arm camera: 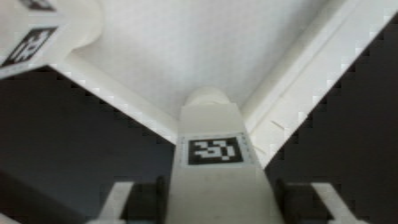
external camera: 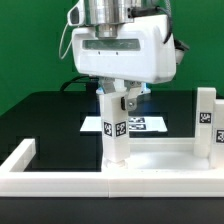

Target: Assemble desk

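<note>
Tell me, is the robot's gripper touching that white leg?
Touching. The wrist view shows the leg squeezed between both fingers of the gripper.

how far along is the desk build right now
Well along, as far as these views show. Done: two legs look attached already; the desk top lies flat in front. In hand: the claw is closed on one upright leg standing on the top. Left: fixing this leg, then another leg standing at the exterior view's right.
</note>
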{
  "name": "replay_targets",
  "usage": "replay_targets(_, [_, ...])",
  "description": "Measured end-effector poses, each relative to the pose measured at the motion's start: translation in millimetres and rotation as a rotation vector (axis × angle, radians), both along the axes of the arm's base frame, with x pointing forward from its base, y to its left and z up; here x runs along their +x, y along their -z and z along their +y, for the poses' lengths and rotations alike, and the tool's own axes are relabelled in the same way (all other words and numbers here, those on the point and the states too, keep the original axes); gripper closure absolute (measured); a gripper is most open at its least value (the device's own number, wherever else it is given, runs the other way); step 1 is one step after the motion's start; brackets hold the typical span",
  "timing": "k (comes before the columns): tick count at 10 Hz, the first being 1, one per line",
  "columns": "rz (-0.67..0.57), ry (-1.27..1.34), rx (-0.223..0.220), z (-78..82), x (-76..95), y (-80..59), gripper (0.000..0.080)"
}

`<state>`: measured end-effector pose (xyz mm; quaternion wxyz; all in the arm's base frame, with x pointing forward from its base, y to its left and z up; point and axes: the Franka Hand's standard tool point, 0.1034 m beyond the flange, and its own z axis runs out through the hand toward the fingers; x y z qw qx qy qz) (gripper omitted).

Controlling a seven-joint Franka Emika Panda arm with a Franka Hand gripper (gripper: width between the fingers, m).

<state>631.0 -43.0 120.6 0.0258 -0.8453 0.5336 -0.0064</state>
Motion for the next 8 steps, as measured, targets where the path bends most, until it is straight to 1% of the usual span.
replay_targets(2, [-0.003, 0.381, 0.034, 3.8, 3.7, 0.4, 0.0512])
replay_targets(4, [-0.026, 0.624, 0.065, 8.8, 4.7, 1.4, 0.0512])
replay_targets(5, [-0.026, 0.592, 0.062, 8.6, 4.6, 1.7, 0.0512])
replay_targets(6, [-0.027, 0.569, 0.06, 8.7, 4.5, 2.2, 0.0407])
replay_targets(7, [-0.026, 0.544, 0.056, 8.2, 4.1, 2.4, 0.0271])
replay_targets(8, [-0.016, 0.317, 0.036, 5.3, 0.6, 2.5, 0.0271])
